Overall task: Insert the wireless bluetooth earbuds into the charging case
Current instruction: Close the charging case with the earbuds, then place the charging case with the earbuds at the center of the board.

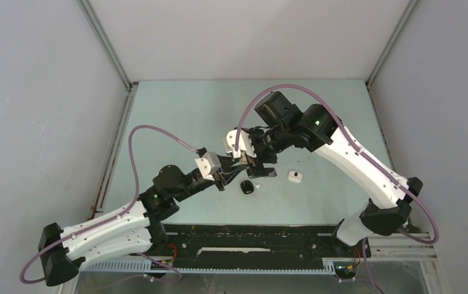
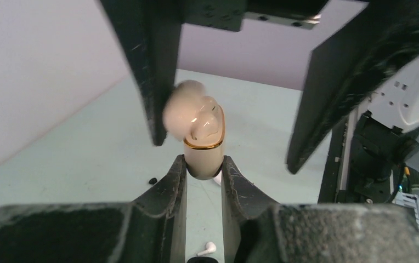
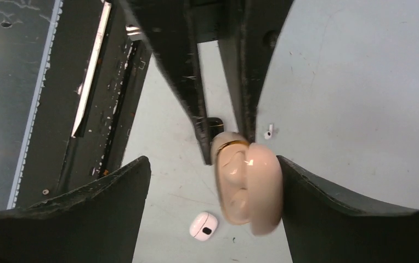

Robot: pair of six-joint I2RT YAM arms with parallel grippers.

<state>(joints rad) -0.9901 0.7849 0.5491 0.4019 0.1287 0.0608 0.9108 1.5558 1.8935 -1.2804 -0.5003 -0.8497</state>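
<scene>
Top view: the left gripper (image 1: 231,176) and right gripper (image 1: 261,166) met at mid-frame over the pale green table (image 1: 176,110), with open surface toward the upper frame. A black oval case (image 1: 247,187) and a white oval case (image 1: 294,176) lay just lower right of them

Left wrist view: the left jaws clamped an upright beige gold-rimmed charging case (image 2: 203,156), lid open, a bud apparently seated inside. The right gripper's fingers (image 2: 152,71) straddled it from above, spread wide and empty. A white stemmed earbud (image 2: 207,249) lay on the table at bottom centre

Right wrist view: the case sat nearer the right-hand finger

Nothing to read here.
From where I stand, the beige case (image 2: 203,156), the white case (image 3: 203,225) and the white arm shells (image 1: 360,160) show no legible lettering.
</scene>
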